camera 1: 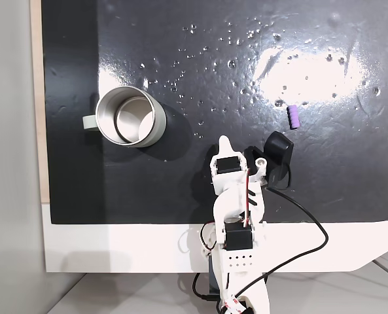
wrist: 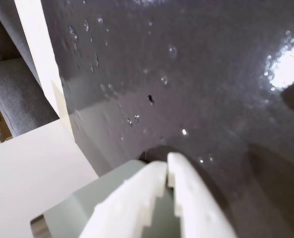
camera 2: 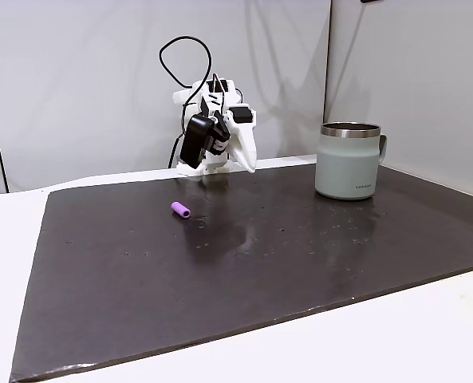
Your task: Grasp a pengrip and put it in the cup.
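On the glossy black mat, pengrip lies apart from closed claw.

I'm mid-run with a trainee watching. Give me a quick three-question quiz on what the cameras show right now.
1. True or false: the pengrip already lies inside the cup.
2. In the fixed view from above, on which side of the gripper does the cup stand? A) left B) right C) directly under it
3. Fill in: in the wrist view, the two white fingers of the gripper are pressed ______ with nothing between them.

Key
1. False. It lies on the dark mat, apart from the cup.
2. A. The cup stands to the left, the pengrip to the right.
3. Together.
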You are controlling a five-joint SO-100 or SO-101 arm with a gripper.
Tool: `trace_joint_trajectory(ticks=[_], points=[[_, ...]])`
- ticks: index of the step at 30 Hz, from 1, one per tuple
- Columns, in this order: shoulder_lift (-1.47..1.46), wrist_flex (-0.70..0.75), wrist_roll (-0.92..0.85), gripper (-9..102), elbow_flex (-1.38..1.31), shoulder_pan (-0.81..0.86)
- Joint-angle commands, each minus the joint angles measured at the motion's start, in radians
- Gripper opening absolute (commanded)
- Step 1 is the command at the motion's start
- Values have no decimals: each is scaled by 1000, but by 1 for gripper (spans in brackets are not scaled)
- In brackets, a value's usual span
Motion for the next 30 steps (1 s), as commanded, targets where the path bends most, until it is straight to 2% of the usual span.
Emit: trace_joint_trajectory(ticks=[1, 15, 22, 30], points=[[15, -26, -3, 0, -3, -17], [15, -26, 25, 0, -9, -15], [15, 81, 46, 0, -167, 29], [-110, 92, 20, 0, -296, 130]])
